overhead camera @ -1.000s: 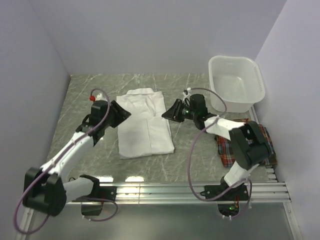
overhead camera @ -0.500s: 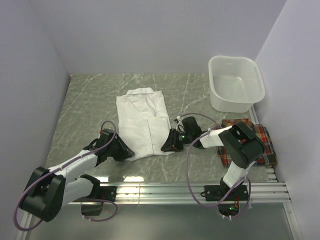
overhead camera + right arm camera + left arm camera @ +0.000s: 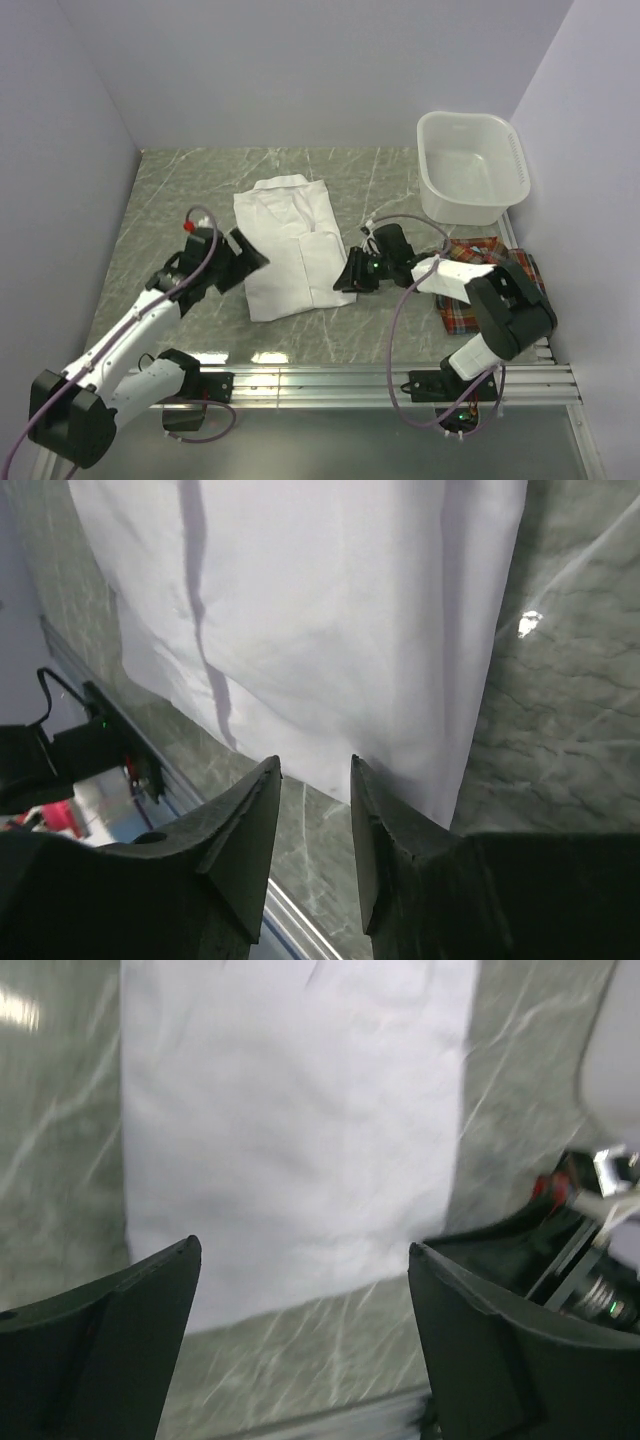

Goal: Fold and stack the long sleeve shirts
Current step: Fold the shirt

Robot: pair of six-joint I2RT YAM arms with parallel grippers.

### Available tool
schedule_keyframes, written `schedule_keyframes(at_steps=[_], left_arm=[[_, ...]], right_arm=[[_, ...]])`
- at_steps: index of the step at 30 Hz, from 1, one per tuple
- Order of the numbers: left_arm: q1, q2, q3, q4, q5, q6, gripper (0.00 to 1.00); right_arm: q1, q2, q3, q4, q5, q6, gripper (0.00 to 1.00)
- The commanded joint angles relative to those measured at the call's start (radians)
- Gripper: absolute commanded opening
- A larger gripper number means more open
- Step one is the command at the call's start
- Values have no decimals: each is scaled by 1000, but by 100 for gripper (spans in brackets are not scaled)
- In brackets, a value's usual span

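Left gripper (image 3: 250, 257): jaws now spread wide, empty, raised off the 7 o'clock corner of white shirt (image 3: 290, 245). Right gripper (image 3: 345, 278): narrowly parted, empty, at the 5 o'clock corner. Fold is judged released.

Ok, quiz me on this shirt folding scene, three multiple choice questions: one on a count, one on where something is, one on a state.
1. How many shirts are in view? A) one B) two C) three
2. The plaid shirt lies: A) in the far left corner B) in the middle C) near the table's right edge
3. The left claw is: A) open and empty B) shut on a sleeve C) shut on a button

Answers:
1 B: there is one white shirt and one plaid.
2 C: its red checks show at the right edge, on the near side.
3 A: the left wrist view shows the jaws wide apart with nothing between them.
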Motion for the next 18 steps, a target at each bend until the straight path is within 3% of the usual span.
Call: schedule_keyframes(at_steps=[1,5,7,9,18], left_arm=[[7,127,174,-44,-155,146,92],[25,346,396,12,-218,249,90],[51,482,478,10,-276,265,80],[79,600,579,35,-292,280,77],[174,1043,943,16,-269,352,61]], right_arm=[[28,-101,100,-151,145,-68,44],[109,-114,166,-198,192,-45,47],[146,-102,212,-219,215,-42,48],[205,-76,278,-248,244,-47,48],[371,160,499,-355,292,-116,47]])
